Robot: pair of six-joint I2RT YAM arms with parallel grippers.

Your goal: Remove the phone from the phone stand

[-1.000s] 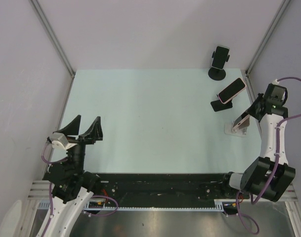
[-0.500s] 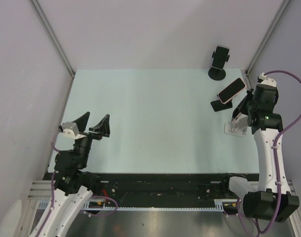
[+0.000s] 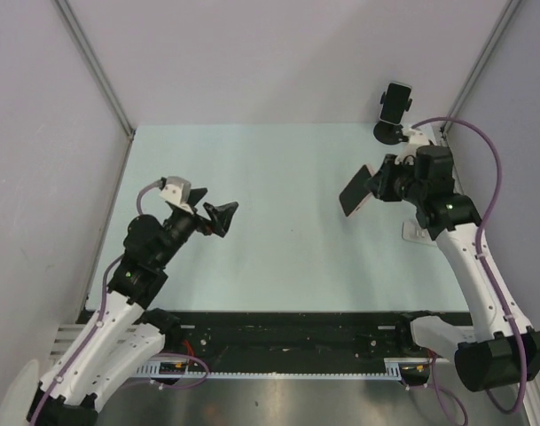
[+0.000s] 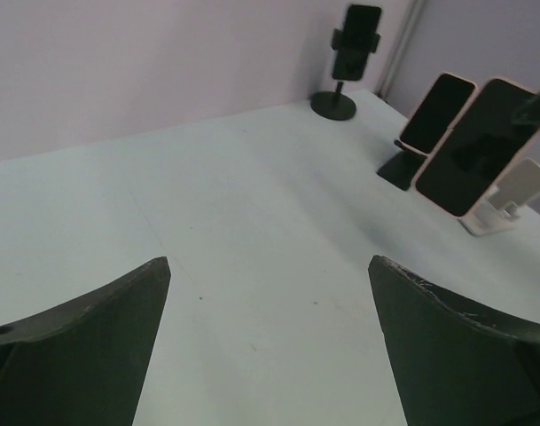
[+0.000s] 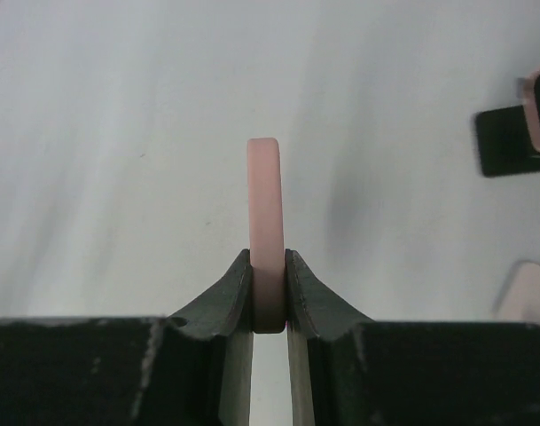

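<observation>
The pale counter (image 3: pixel 270 248) is lying under two arms. The right arm is stretching out above the white phone stand (image 4: pixel 516 188). The right fingers (image 5: pixel 225 302) are pinching one edge of a pink-cased phone (image 3: pixel 356 192), holding it in the air to the left of that stand and clear of it. The stand itself is sitting bare.

The removal is therefore looking essentially done. What is remaining, by the look of it, is handing the phone over to the left fingers and letting go.

The left fingers (image 4: pixel 92 328) are spreading wide with nothing between them, hovering well to the left of the white phone stand. A second phone (image 4: pixel 436 110) is leaning on a black stand (image 4: pixel 395 169) just behind the white phone stand, and a clamp stand (image 3: pixel 393 108) is standing farther behind it.

From above, the right arm is covering that second phone and most of the white phone stand. The right wrist view is showing only the held phone's thin edge, never its screen.
</observation>
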